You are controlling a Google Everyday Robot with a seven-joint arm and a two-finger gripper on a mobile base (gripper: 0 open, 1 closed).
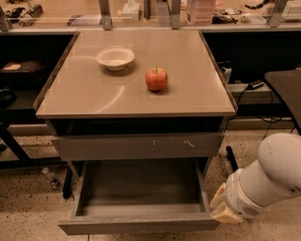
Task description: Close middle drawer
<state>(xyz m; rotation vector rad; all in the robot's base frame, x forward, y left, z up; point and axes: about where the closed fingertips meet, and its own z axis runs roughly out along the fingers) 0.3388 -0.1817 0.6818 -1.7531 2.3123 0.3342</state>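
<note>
reading of labels: print on the boxes [200, 9] along the back ledge is too blurred to be made out.
side shelf [19, 92]: seen at far left, dark, with a small pale flat item [10, 67] lying on it.
table [94, 96]: a tan, glossy top is set on a grey frame, in the middle of the view.
bowl [115, 58]: a shallow cream bowl is placed upright on the table top, toward the back left.
apple [156, 78]: a red apple, stem up, is set right of the bowl and nearer the front, apart from it.
upper front [136, 146]: a taller grey drawer front is seen under the table top, marked with pale scratches right of its middle.
middle drawer [141, 222]: found below the scratched front and pulled well out toward the camera. its plain flat front carries no handle and is nearly as wide as the table. the deep grey tray behind it is laid open to view.
gripper [221, 209]: a pale yellowish end is seen low at the right, just beside the drawer's right front corner, carried on a thick white arm [273, 174]. whether it is apart or together cannot be told.
cables [256, 94]: dark cables are draped at the far right, behind the table.
</note>
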